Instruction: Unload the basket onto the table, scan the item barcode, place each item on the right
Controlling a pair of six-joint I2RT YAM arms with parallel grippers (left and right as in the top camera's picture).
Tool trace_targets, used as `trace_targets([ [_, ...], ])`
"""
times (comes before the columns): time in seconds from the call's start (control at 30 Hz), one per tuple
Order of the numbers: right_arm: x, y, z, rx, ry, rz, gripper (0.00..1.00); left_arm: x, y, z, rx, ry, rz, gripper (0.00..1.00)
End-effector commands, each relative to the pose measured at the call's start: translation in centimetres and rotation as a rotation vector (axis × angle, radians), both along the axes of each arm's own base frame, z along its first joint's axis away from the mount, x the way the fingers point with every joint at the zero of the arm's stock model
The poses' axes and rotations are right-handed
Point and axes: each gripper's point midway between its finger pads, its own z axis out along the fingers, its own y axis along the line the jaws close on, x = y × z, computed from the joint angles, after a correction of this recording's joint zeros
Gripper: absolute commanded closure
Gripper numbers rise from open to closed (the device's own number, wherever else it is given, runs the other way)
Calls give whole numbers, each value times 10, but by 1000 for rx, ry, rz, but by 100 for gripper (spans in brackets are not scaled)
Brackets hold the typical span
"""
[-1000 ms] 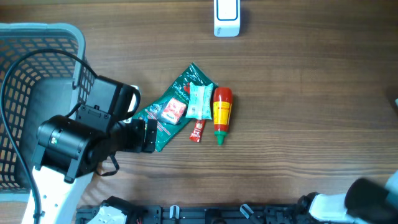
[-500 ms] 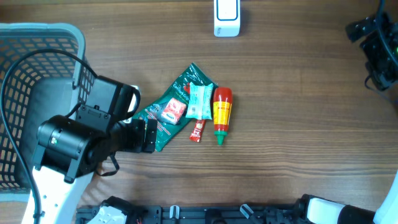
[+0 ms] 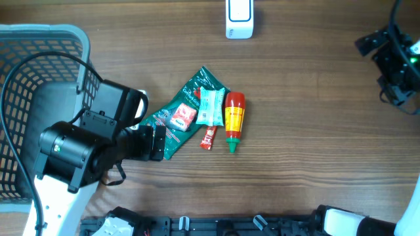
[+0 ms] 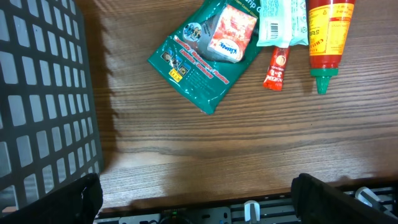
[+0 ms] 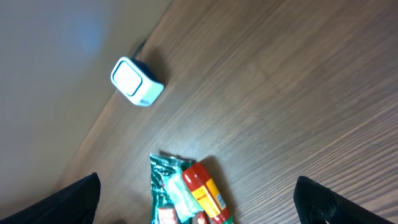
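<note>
A small pile of items lies mid-table: a green packet (image 3: 172, 121), a pale teal packet (image 3: 211, 105) with a barcode label, a small red pack (image 3: 183, 117), a red sachet (image 3: 209, 137) and a red-and-yellow sauce bottle (image 3: 233, 120). The white scanner (image 3: 239, 18) stands at the far edge. My left gripper (image 3: 156, 143) hovers open just left of the pile, which fills the top of the left wrist view: green packet (image 4: 202, 59), bottle (image 4: 328, 37). My right gripper (image 3: 386, 65) is open, high at the right edge, holding nothing. Its view takes in the scanner (image 5: 135, 82) and bottle (image 5: 205, 193).
A grey plastic basket (image 3: 39, 39) occupies the left side, its mesh wall (image 4: 43, 99) close beside my left arm. A black cable runs over the basket. The table's front edge with a metal rail (image 4: 249, 211) lies below the left gripper.
The right gripper has come in from beyond the right edge and now hangs at the upper right edge of the table. The left arm and the items have not moved.
</note>
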Motion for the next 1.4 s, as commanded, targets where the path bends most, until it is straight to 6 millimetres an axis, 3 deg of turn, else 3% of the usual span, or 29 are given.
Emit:
trace_targets([
  [0.0,-7,34,13,-19,-43,100,0,-1,-1,2,-19,-8,9,0],
  [0.2,-7,68,6,-149,-20,129,0,-1,-1,2,-19,-8,9,0],
  [0.4,4,125,-14,-192,-31,288,0,-1,-1,2,-19,-8,9,0],
  [0.67,32,178,-114,-167,153,423,0,-1,-1,2,-19,-8,9,0],
  [0.73,32,185,-142,-152,230,450,0,-1,-1,2,-19,-8,9,0],
  [0.77,31,194,-169,-147,295,526,0,-1,-1,2,-19,-8,9,0],
  [0.87,27,209,-208,-119,378,649,0,-1,-1,2,-19,-8,9,0],
  [0.97,30,212,-246,-126,462,659,0,-1,-1,3,-19,-8,9,0],
  [1.13,34,211,-287,-202,532,654,1,-1,-1,2,-19,-8,9,0],
  [1.37,30,217,-319,-338,565,759,1,-1,-1,2,-19,-8,9,0],
])
